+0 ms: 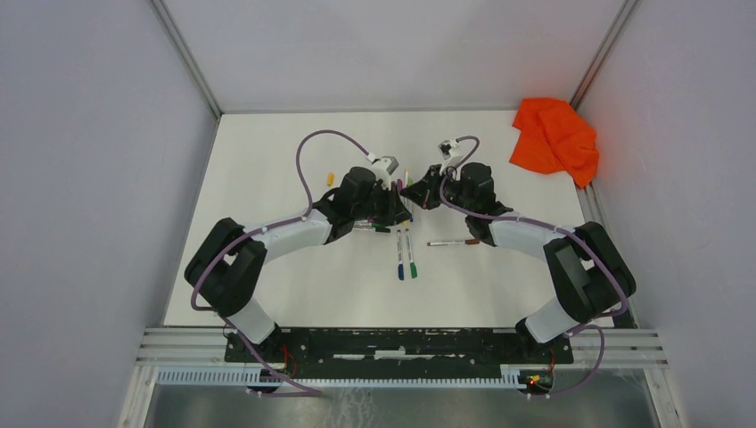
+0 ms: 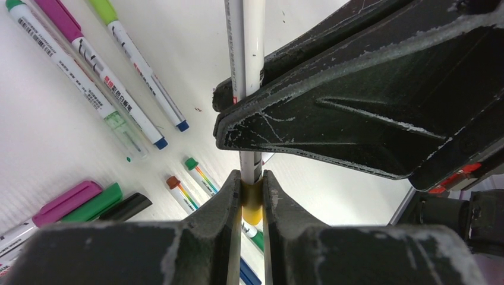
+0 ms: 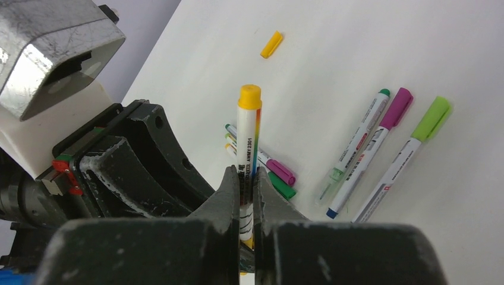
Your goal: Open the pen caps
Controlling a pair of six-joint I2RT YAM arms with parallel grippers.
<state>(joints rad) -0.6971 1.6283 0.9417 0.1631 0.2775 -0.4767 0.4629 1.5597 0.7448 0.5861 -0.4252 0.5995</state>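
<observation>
Risk: barrel (image 3: 248, 142) slipping if pull skews | left gripper (image 2: 252, 181) is pinching yellow cap (image 2: 252, 205), seemingly | right gripper (image 3: 246, 175) is clamping barrel

A crumpled orange cloth (image 1: 554, 138) lies at the far right corner of the white counter (image 1: 267, 267), beside the grey wall (image 1: 677, 178).
</observation>
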